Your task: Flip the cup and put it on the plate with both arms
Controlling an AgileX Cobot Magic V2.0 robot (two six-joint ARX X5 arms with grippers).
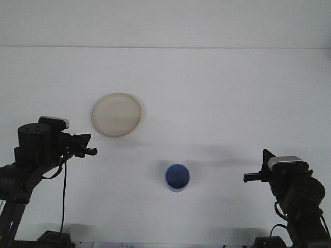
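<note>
Left gripper [88,150] sat raised at the left side, tip pointing right, just below-left of the plate [117,114]. Fingers too small and edge-on to read: can't tell if parted or closed. It held nothing visible.

Right gripper [252,177] was low at the right, tip pointing left toward the cup [177,177]. Same problem: finger state unreadable, nothing in it.

Cup stood on the table [217,103] with its opening up, axis vertical, near front-centre, well apart from the plate, which lay up and to the left of it.

Key relation: cup was at nearly the same height in frame as the right gripper and straight along its pointing line; from the left gripper it lay down and to the right. Neither of the 2 was clearly nearer. My read: right arm was better lined up for a side grasp, left arm better placed for the plate.
</note>
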